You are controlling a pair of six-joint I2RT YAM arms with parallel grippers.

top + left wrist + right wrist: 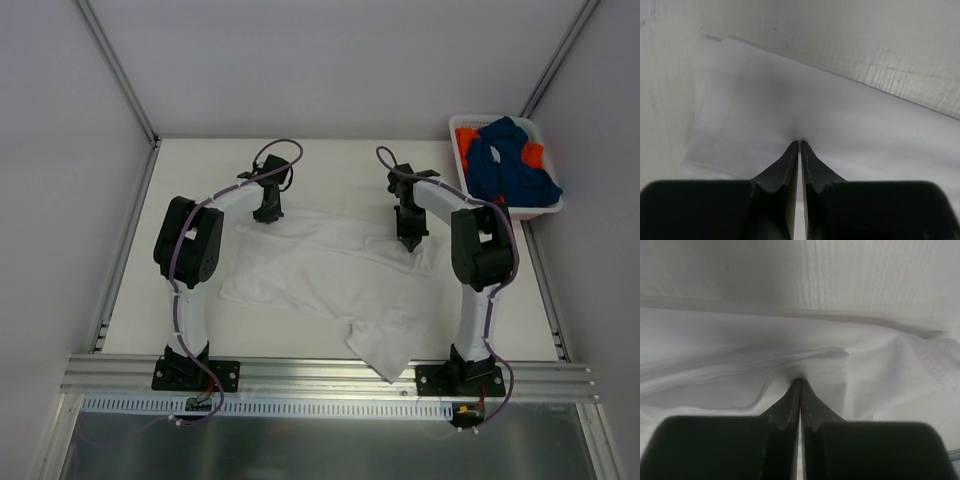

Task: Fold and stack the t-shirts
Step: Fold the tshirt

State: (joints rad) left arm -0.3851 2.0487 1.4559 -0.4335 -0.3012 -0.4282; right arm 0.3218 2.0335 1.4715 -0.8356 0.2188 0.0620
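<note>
A white t-shirt [330, 275] lies spread and rumpled across the middle of the table, one corner hanging over the near edge. My left gripper [268, 214] points down at its far left edge; in the left wrist view that gripper [800, 142] is shut, with the white t-shirt [765, 115] puckered into its tips. My right gripper [410, 243] points down at the shirt's far right edge. In the right wrist view this gripper [800, 380] is shut on a fold of the white t-shirt [740, 365]. Dark blue t-shirts [510, 160] and orange t-shirts [466, 140] are heaped in the basket.
A white plastic basket [500, 208] stands at the table's far right corner. White walls with metal posts enclose the table on three sides. A metal rail [330, 375] runs along the near edge, where both arm bases are bolted.
</note>
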